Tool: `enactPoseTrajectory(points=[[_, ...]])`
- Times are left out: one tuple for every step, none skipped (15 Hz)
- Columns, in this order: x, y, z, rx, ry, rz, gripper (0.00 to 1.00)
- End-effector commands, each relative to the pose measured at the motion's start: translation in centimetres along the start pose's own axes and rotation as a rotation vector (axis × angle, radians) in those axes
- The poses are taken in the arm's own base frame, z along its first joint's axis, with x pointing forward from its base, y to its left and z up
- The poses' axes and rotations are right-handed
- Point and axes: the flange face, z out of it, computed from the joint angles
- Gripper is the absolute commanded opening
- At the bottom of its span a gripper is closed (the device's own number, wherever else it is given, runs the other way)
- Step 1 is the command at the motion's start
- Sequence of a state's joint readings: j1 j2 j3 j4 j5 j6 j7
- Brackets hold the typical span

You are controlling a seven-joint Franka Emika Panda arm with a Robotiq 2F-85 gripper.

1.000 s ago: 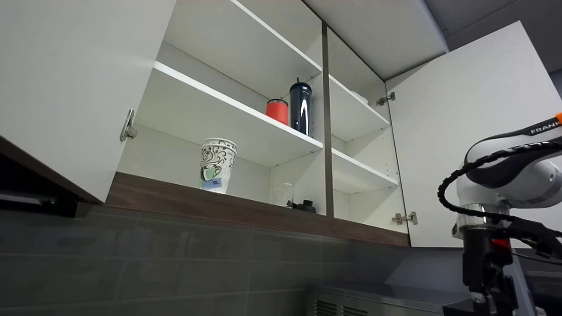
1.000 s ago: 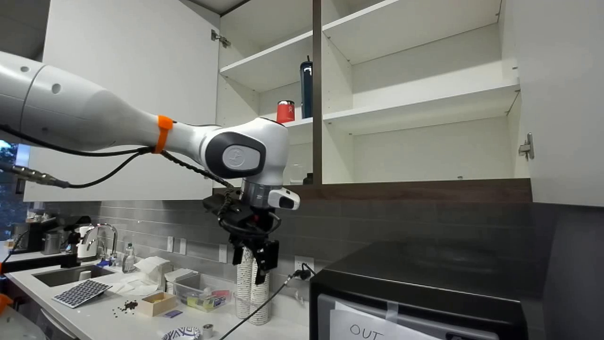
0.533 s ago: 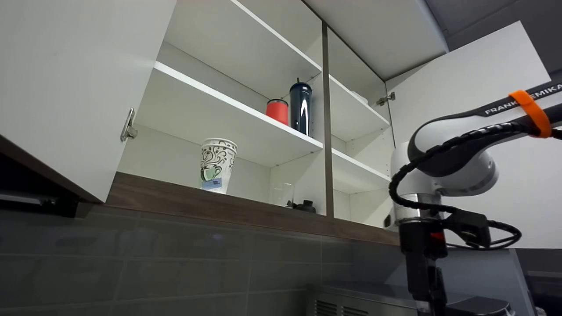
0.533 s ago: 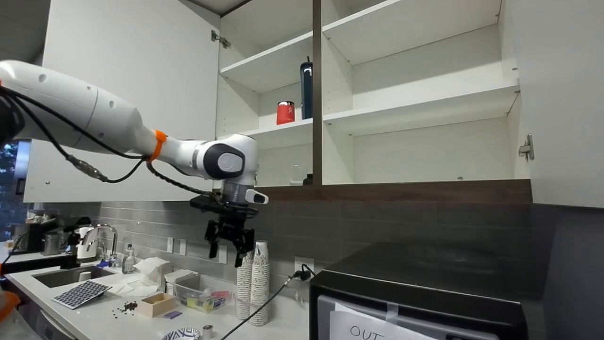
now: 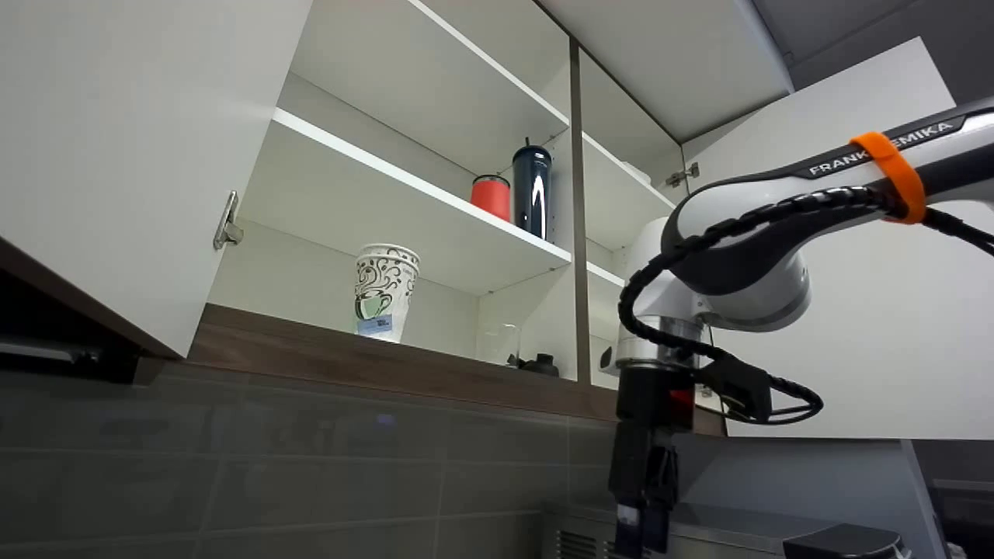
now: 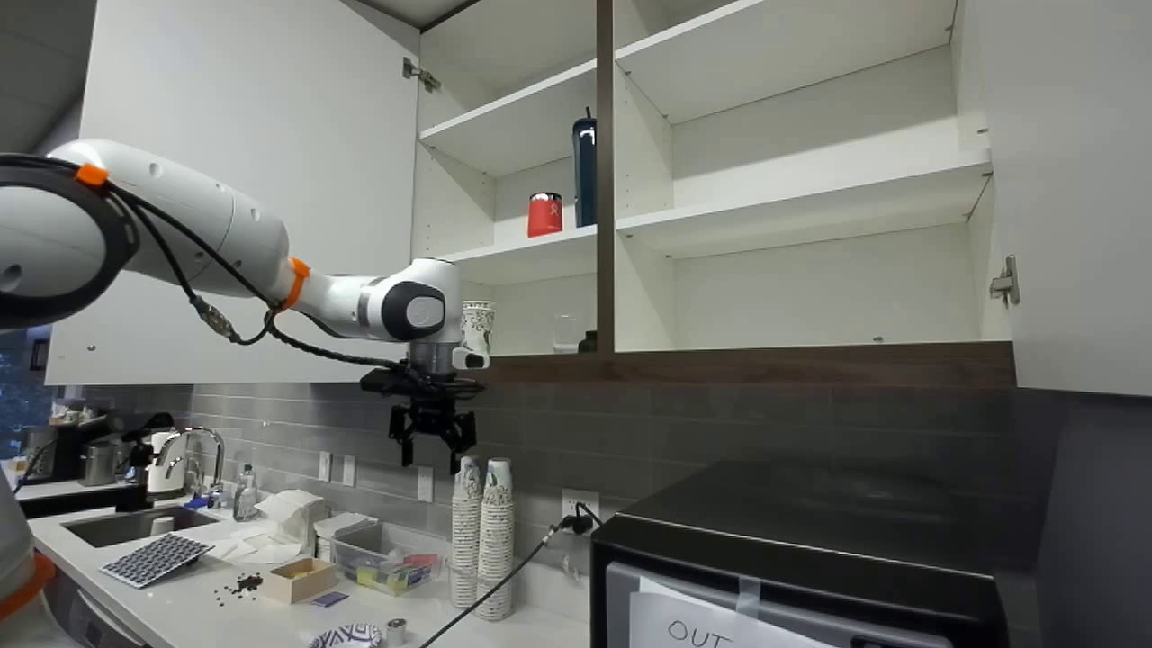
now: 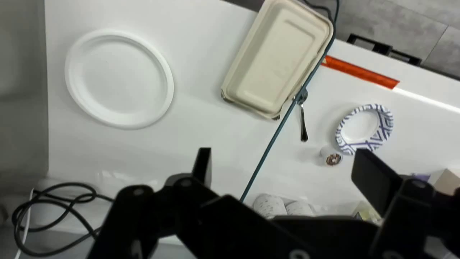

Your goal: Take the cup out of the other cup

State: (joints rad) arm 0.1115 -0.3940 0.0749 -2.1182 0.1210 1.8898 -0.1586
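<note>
Cup (image 5: 390, 250) mostly hidden inside other cup (image 5: 384, 295) (only rim band shows); end effector (image 7: 287, 172) jaws apart.

Two nested paper cups (image 5: 386, 291) stand at nine o'clock in an exterior view, with one red tumbler (image 5: 491, 199) at twelve, one navy tumbler (image 5: 531, 194) at one and one clear glass (image 5: 498, 345) at six. In an exterior view, one pincer (image 6: 431, 463) hangs between seven and eight o'clock and two cup stacks (image 6: 496, 544) rise at seven, each too fine to tally. The wrist view shows one white plate (image 7: 120, 77) at ten, one takeaway box (image 7: 278, 63) at one, one spoon (image 7: 303, 124) and one patterned bowl (image 7: 361, 127) at three, and one coffee pod (image 7: 332, 158) between three and four.
</note>
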Motion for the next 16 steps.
enactPoseTrajectory(points=[[2.3,-1.0,-2.2,0.025,0.085,0.085,1.0],[2.4,-1.4,-1.9,0.043,0.045,0.074,1.0],[2.6,-1.8,-1.9,0.045,0.023,0.087,1.0],[1.7,-1.1,-2.2,0.02,0.065,0.06,1.0],[1.9,-1.4,-2.2,0.023,0.056,0.065,1.0],[2.1,-1.5,-2.1,0.025,0.051,0.069,1.0],[2.2,-1.6,-2.0,0.025,0.048,0.071,1.0],[2.3,-1.6,-1.9,0.026,0.047,0.072,1.0],[2.4,-1.5,-1.8,0.026,0.046,0.073,1.0],[2.5,-1.5,-1.8,0.026,0.045,0.073,1.0],[2.8,-1.6,-2.4,0.062,0.07,0.092,1.0],[3.1,-1.9,-3.0,0.107,0.066,0.085,1.0],[3.6,-2.1,-3.6,0.142,0.078,0.098,1.0],[4.1,-2.3,-4.4,0.168,0.081,0.105,1.0],[4.6,-2.7,-5.5,0.19,0.086,0.108,1.0],[5.1,-3.0,-6.6,0.206,0.1,0.112,1.0]])
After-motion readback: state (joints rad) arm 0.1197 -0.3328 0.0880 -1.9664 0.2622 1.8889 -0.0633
